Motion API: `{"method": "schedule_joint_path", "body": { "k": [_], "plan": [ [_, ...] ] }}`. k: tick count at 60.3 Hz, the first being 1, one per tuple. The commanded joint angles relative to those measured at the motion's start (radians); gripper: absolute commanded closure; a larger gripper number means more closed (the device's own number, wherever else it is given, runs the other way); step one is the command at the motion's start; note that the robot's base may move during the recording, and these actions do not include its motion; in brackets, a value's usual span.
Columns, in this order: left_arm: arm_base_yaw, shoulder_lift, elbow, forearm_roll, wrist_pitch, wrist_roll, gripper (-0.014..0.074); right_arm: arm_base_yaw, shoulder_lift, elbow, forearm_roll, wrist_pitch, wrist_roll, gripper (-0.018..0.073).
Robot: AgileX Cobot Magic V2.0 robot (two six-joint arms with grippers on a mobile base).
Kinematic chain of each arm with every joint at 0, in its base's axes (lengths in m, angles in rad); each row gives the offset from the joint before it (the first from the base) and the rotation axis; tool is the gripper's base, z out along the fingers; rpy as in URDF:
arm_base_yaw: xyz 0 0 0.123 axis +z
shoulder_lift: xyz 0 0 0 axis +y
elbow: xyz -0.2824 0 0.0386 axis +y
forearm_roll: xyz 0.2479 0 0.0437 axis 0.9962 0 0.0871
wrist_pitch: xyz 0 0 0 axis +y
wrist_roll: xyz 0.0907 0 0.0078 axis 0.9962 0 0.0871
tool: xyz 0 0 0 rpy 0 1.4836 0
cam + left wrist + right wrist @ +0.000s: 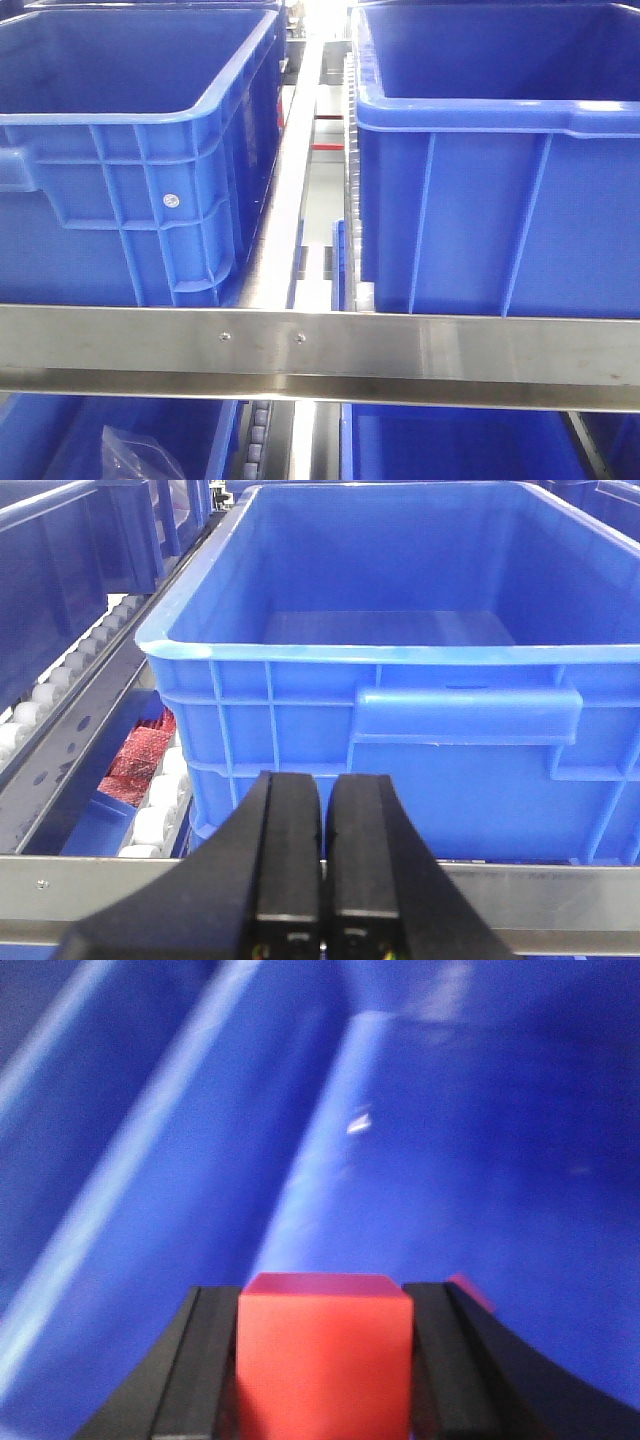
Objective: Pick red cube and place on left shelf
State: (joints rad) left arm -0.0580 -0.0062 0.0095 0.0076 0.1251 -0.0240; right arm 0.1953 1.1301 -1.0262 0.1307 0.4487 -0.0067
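The red cube (325, 1355) fills the gap between the black fingers of my right gripper (325, 1298), which is shut on it. Blurred blue bin walls (470, 1140) surround it in the right wrist view. My left gripper (325, 785) is shut with nothing in it, hovering just before the steel front rail (560, 895) of a shelf. Behind that rail stands a large blue bin (300, 730). The front view shows the left shelf's blue bin (120, 200) behind the steel rail (150, 340). Neither gripper appears in that view.
A second blue bin (500, 220) stands on the right shelf, with a roller track (300, 180) between the two bins. More blue bins (450, 440) sit one level down. A red textured item (140, 755) lies low beside white rollers (150, 825).
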Motion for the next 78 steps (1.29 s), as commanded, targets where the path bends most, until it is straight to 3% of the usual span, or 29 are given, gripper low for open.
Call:
{"method": "schedule_joint_path", "body": {
  "k": [1,4,8,13,17,37,42,48,78],
  "plan": [
    [-0.004,-0.014,0.023,-0.008,-0.09,-0.001,0.0495,-0.026,0.017,-0.039,-0.005,-0.142,-0.009,0.0501],
    [-0.004,-0.014,0.023,-0.008,-0.09,-0.001,0.0495,-0.03,0.038,-0.04,-0.005,-0.176,-0.009,0.0487],
    [-0.004,-0.014,0.023,-0.008,-0.09,-0.001,0.0495,-0.03,0.066,-0.054,-0.005,-0.189,-0.009,0.0389],
    [-0.004,-0.014,0.023,-0.008,-0.09,-0.001,0.0495,-0.03,0.096,-0.074,-0.005,-0.2,-0.009,0.0088],
    [-0.004,-0.014,0.023,-0.008,-0.09,-0.001,0.0495,-0.03,0.112,-0.082,-0.005,-0.215,-0.009,-0.0092],
    [-0.004,-0.014,0.023,-0.008,-0.09,-0.001,0.0495,-0.03,0.091,-0.085,-0.006,-0.218,-0.009,0.0106],
    [-0.004,-0.014,0.023,-0.008,-0.09,-0.001,0.0495,-0.03,0.055,-0.079,-0.006,-0.202,-0.009,0.0256],
    [-0.004,-0.014,0.023,-0.008,-0.09,-0.001,0.0495,-0.03,-0.007,-0.047,-0.009,-0.204,-0.009,0.0519],
    [-0.004,-0.014,0.023,-0.008,-0.09,-0.001,0.0495,-0.033,-0.43,0.308,-0.009,-0.271,-0.009,0.0496]
  ]
}}
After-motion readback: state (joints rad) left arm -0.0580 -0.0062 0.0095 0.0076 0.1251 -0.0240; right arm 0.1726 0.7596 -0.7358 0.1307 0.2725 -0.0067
